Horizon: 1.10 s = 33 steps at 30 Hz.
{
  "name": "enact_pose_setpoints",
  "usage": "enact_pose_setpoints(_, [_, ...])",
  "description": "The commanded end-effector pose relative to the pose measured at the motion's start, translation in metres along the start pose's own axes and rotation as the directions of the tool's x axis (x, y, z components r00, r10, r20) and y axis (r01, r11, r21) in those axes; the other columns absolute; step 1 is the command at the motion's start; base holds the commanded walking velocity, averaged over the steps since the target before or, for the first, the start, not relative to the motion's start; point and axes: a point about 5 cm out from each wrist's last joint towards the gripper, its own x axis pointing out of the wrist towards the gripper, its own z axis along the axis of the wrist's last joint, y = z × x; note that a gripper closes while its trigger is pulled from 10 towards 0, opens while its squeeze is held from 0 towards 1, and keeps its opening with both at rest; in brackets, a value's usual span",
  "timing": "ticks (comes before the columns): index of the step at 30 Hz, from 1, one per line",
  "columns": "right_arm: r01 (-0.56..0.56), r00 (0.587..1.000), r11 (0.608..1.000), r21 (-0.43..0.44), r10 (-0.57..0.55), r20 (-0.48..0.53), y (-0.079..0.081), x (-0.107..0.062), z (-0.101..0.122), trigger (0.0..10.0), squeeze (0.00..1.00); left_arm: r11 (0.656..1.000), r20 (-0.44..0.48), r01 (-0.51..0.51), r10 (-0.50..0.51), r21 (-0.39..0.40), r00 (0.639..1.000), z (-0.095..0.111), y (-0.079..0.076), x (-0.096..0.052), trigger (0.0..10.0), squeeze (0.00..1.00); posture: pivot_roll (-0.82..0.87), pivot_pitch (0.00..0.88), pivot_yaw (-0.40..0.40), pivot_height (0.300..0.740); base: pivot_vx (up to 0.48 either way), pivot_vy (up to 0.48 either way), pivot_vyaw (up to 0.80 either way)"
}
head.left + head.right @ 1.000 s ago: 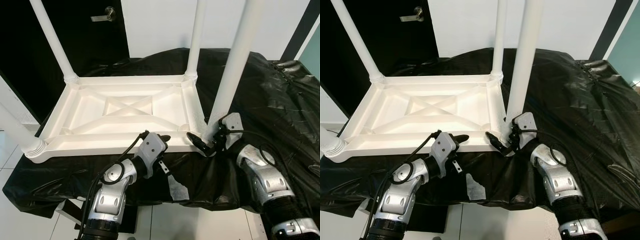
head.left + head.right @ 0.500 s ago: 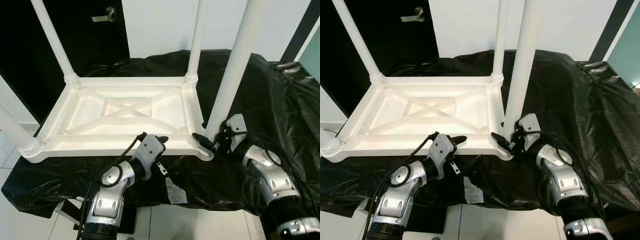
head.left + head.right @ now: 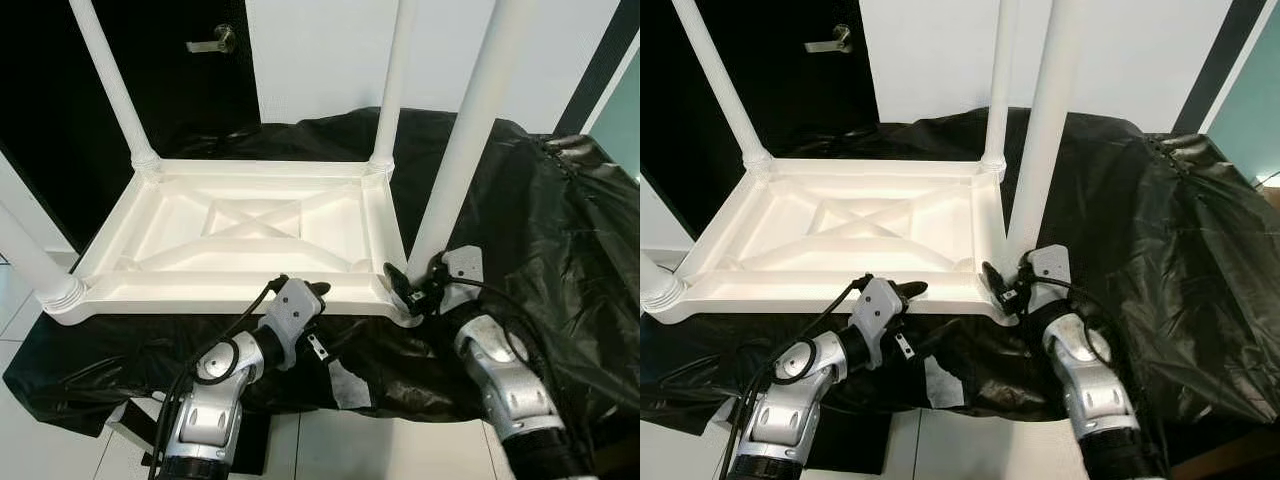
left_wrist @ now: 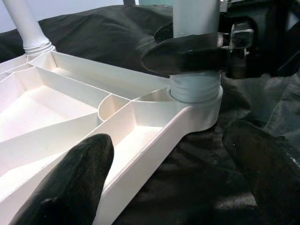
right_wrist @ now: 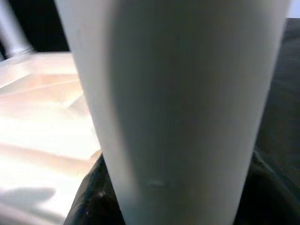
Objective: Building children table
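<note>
The white plastic children's table (image 3: 250, 225) lies upside down on a black sheet, its legs pointing up. My right gripper (image 3: 405, 290) is shut on the base of the near right leg (image 3: 460, 140), just above its socket at the corner. The right wrist view looks straight at that leg (image 5: 178, 103), with dark fingers (image 5: 93, 197) at its sides. My left gripper (image 3: 315, 292) is open at the table's near rim. In the left wrist view its fingers (image 4: 70, 187) straddle the rim beside the corner socket (image 4: 197, 93), holding nothing.
The black sheet (image 3: 560, 230) covers the whole support and hangs over its front edge, with a pale patch (image 3: 345, 385) on the overhang. The other legs (image 3: 110, 85) (image 3: 392, 85) (image 3: 35, 270) stand tall around the frame. A dark door with a handle (image 3: 213, 42) is behind, and tiled floor below.
The whole view has shifted a little. My right forearm has swung in closer while its gripper stays on the leg's base. The left gripper remains at the near rim.
</note>
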Motion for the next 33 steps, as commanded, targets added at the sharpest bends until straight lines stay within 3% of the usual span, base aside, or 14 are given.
enact_pose_setpoints(1, [0.111, 0.991, 0.994, 0.009, -0.110, -0.073, -0.005, -0.005, -0.013, 10.0, 0.00, 0.989, 0.006, -0.148, 0.148, 0.007, 0.989, 0.002, 0.005, 0.001, 10.0, 0.00, 0.02, 0.000, -0.032, 0.740, 0.000, 0.000, 0.00])
enact_pose_setpoints(4, [0.317, 0.946, 0.947, 0.048, -0.313, -0.079, -0.001, -0.011, -0.012, 10.0, 0.00, 0.988, 0.013, -0.154, 0.154, -0.002, 0.988, 0.003, 0.003, 0.002, 10.0, 0.00, 0.02, 0.000, -0.035, 0.740, 0.000, 0.000, 0.00])
enact_pose_setpoints(8, [0.319, 0.947, 0.946, 0.057, -0.315, -0.069, 0.005, -0.011, -0.009, 10.0, 0.00, 0.988, 0.018, -0.152, 0.153, -0.008, 0.988, 0.004, 0.002, 0.004, 10.0, 0.00, 0.01, 0.000, -0.028, 0.740, 0.000, 0.000, 0.00])
enact_pose_setpoints(15, [0.315, 0.948, 0.948, 0.040, -0.313, -0.060, -0.001, -0.011, -0.006, 10.0, 0.00, 0.988, 0.021, -0.154, 0.154, -0.004, 0.988, 0.005, 0.005, 0.005, 10.0, 0.00, 0.00, 0.000, -0.035, 0.740, 0.000, 0.000, 0.00])
enact_pose_setpoints(16, [0.309, 0.950, 0.951, 0.036, -0.307, -0.052, -0.001, -0.011, -0.004, 10.0, 0.46, 0.987, 0.022, -0.159, 0.159, -0.004, 0.987, 0.005, 0.007, 0.005, 10.0, 0.00, 0.00, 0.000, -0.035, 0.740, 0.000, 0.000, 0.00])
enact_pose_setpoints(17, [0.308, 0.951, 0.951, 0.029, -0.306, -0.042, -0.002, -0.011, -0.001, 10.0, 1.00, 0.987, 0.022, -0.163, 0.163, -0.004, 0.986, 0.005, 0.007, 0.005, 10.0, 0.00, 0.00, 0.000, -0.035, 0.740, 0.000, 0.000, 0.00])
enact_pose_setpoints(23, [0.240, 0.971, 0.970, 0.022, -0.240, -0.006, -0.009, -0.014, 0.006, 10.0, 1.00, 0.986, 0.025, -0.166, 0.166, -0.004, 0.986, 0.006, 0.007, 0.006, 10.0, 0.00, 0.00, 0.000, -0.034, 0.740, 0.000, 0.000, 0.00])
enact_pose_setpoints(25, [0.056, 0.998, 0.998, -0.006, -0.056, 0.036, -0.020, -0.023, 0.015, 10.0, 1.00, 0.986, 0.029, -0.169, 0.169, -0.007, 0.985, 0.007, 0.007, 0.006, 10.0, 0.00, -0.01, 0.000, -0.031, 0.740, 0.000, 0.000, 0.00])
enact_pose_setpoints(27, [0.056, 0.998, 0.998, -0.006, -0.056, 0.036, -0.020, -0.023, 0.015, 10.0, 1.00, 0.986, 0.029, -0.169, 0.169, -0.007, 0.985, 0.007, 0.007, 0.006, 10.0, 0.00, -0.01, 0.000, -0.031, 0.740, 0.000, 0.000, 0.00])
enact_pose_setpoints(29, [-0.052, 0.998, 0.998, -0.023, 0.053, 0.033, -0.026, -0.025, 0.017, 10.0, 1.00, 0.986, 0.028, -0.168, 0.168, -0.006, 0.985, 0.007, 0.008, 0.005, 10.0, 0.00, -0.01, 0.000, -0.031, 0.740, 0.000, 0.000, 0.00])
enact_pose_setpoints(30, [-0.052, 0.998, 0.998, -0.023, 0.053, 0.033, -0.026, -0.025, 0.017, 10.0, 1.00, 0.986, 0.028, -0.168, 0.168, -0.006, 0.985, 0.007, 0.008, 0.005, 10.0, 0.00, -0.01, 0.000, -0.031, 0.740, 0.000, 0.000, 0.00])
enact_pose_setpoints(31, [-0.119, 0.993, 0.992, -0.031, 0.120, 0.025, -0.028, -0.024, 0.017, 10.0, 0.65, 0.986, 0.028, -0.168, 0.168, -0.006, 0.985, 0.007, 0.008, 0.005, 10.0, 0.00, -0.02, 0.000, -0.027, 0.740, 0.000, 0.000, 0.00])
enact_pose_setpoints(32, [-0.170, 0.985, 0.985, -0.042, 0.171, 0.017, -0.029, -0.023, 0.018, 10.0, 0.00, 0.986, 0.027, -0.168, 0.168, -0.006, 0.985, 0.007, 0.008, 0.005, 10.0, 0.00, -0.02, 0.000, -0.026, 0.740, 0.000, 0.000, 0.00])
enact_pose_setpoints(33, [-0.170, 0.985, 0.985, -0.042, 0.171, 0.017, -0.029, -0.023, 0.018, 10.0, 0.00, 0.986, 0.027, -0.168, 0.168, -0.006, 0.985, 0.007, 0.008, 0.005, 10.0, 0.00, -0.02, 0.000, -0.026, 0.740, 0.000, 0.000, 0.00])
